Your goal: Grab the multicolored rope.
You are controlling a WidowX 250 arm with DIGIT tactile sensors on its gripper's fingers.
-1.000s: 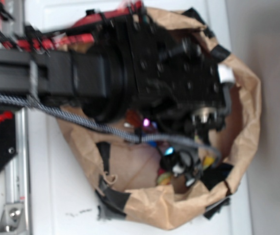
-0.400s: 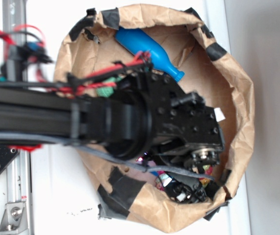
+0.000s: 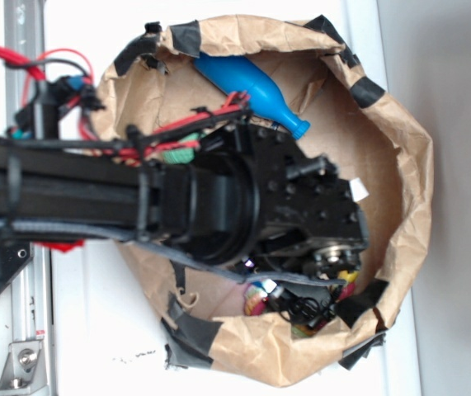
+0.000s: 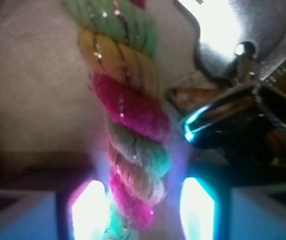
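The multicolored rope is a thick twist of pink, yellow and green strands lying on brown paper, running from the top of the wrist view down between my fingers. My gripper is open and straddles the rope's lower part. The left fingertip is close beside the rope, and the right fingertip stands a little apart from it. In the exterior view my gripper is low inside the paper bag, and a bit of the rope shows beside it.
A blue pin lies at the bag's far side. Right of the rope sit a shiny metal piece and a black glossy object. The bag's taped rim rises close around my gripper.
The arm has swung away from the top of the bag toward its lower side, uncovering the blue pin, and the gripper has come down over the rope.
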